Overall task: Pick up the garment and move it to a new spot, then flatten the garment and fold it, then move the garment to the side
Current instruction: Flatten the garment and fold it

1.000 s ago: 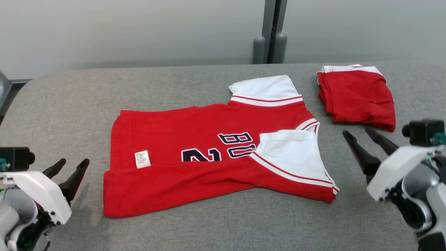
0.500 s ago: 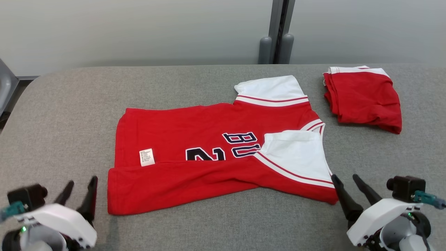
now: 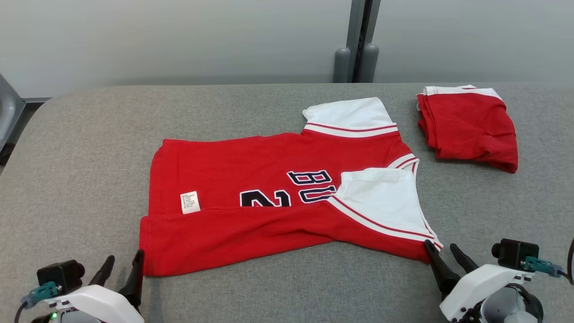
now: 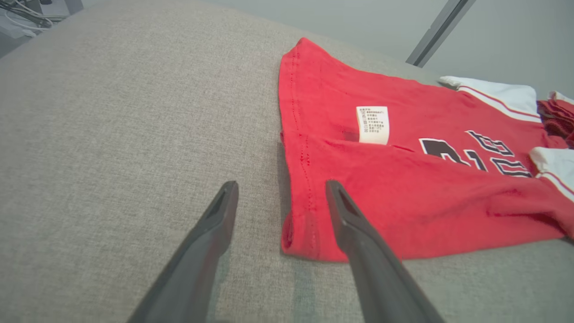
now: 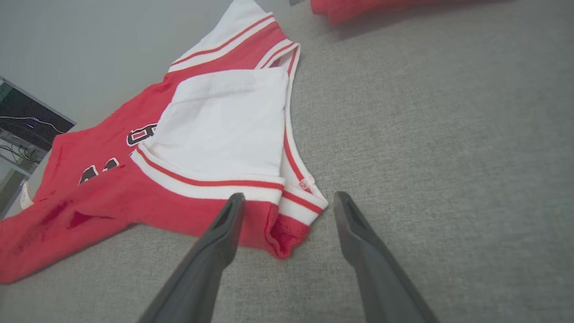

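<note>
My red jersey (image 3: 278, 202) lies in the middle of the grey padded table (image 3: 89, 134). Its bottom hem points to my left and its neck points to my right. It looks flat, so I think the moving and the smoothing are done.

I think the folding has begun. The long side near me is turned over onto the shirt, so the little white label (image 3: 190, 202) shows. The near white sleeve (image 3: 381, 197) lies on top of the dark letters. The far white sleeve (image 3: 347, 114) sticks out and is not folded in yet.

My left gripper (image 3: 125, 255) is wide open and holds nothing. It sits low at the near hem corner (image 4: 300, 233), and in the left wrist view that corner lies between the two fingers. My right gripper (image 3: 440, 244) is wide open too, and empty. The near shoulder corner (image 5: 291, 229) lies between its fingers. I cannot tell if the fingers touch the cloth.

I think I am about to pinch both near corners for the next fold.

What is left, I think: fold in the far side, fold the shirt smaller, then move it to the side. Another folded red garment (image 3: 468, 128) lies at the far right of the table, apart from my jersey.
</note>
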Robot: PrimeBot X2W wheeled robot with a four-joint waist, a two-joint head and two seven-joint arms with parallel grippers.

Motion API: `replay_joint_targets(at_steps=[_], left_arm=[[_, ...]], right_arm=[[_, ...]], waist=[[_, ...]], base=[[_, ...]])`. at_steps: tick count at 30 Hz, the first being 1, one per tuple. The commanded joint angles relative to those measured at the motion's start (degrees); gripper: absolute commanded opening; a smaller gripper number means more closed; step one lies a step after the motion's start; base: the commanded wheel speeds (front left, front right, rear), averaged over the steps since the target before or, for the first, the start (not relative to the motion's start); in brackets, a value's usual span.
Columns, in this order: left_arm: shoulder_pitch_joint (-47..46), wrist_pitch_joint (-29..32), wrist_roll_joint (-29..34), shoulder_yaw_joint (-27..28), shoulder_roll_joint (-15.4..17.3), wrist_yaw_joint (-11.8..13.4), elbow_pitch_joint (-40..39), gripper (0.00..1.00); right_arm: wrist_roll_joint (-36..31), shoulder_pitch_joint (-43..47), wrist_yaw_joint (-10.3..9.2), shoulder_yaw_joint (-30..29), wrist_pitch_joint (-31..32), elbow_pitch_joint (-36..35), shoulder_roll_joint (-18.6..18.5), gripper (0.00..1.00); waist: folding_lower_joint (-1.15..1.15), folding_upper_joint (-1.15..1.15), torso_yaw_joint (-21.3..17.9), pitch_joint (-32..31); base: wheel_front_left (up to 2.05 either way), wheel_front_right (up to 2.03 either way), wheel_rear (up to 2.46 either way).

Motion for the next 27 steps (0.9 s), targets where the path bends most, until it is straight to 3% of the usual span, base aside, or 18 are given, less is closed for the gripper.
replay_joint_targets(at_steps=[1, 12, 23, 24, 25, 26, 27], left_arm=[[0.74, 0.02, 0.1, -0.01, -0.28, -0.3, 0.16, 1.0], [-1.83, 2.72, -1.0, -1.6, -3.08, -2.69, 5.62, 1.0], [-4.41, 5.08, -1.55, -3.53, -7.07, -7.15, 12.05, 1.0], [-4.7, 5.02, -1.48, -3.61, -7.31, -7.34, 12.64, 1.0], [-4.96, 4.94, -1.46, -3.64, -7.46, -7.63, 13.13, 0.95], [-5.14, 4.83, -1.44, -3.65, -7.59, -7.79, 13.61, 0.8], [-5.22, 4.84, -1.43, -3.66, -7.74, -8.14, 14.07, 0.52]], right_arm=[[0.4, -0.45, 0.04, 0.07, 0.09, 0.32, 0.11, 1.0], [-0.33, -2.8, 0.03, -1.31, 2.69, 5.34, 0.98, 1.0], [-1.26, -4.22, 0.03, 0.62, 4.7, 7.94, 2.15, 1.0], [-1.17, -4.25, 0.03, 0.9, 4.76, 7.94, 2.16, 0.95], [-1.03, -4.28, 0.03, 1.16, 4.79, 7.93, 2.14, 0.8], [-0.94, -4.32, 0.03, 1.35, 4.78, 7.94, 2.09, 0.45], [-0.82, -4.38, 0.03, 1.44, 4.74, 7.94, 2.0, 0.3]], waist=[[0.0, 0.0, -0.04, 0.0], [0.0, 0.0, -0.03, 0.47], [0.0, 0.0, 0.03, 0.85], [0.0, 0.0, 0.01, 0.85], [0.0, 0.0, -0.02, 0.84], [0.0, 0.0, -0.04, 0.83], [0.0, 0.0, -0.05, 0.8]], base=[[0.0, 0.0, 0.0], [0.0, 0.0, 0.0], [0.0, 0.0, 0.0], [0.0, 0.0, 0.0], [0.0, 0.0, 0.0], [0.0, 0.0, 0.0], [0.0, 0.0, 0.0]])
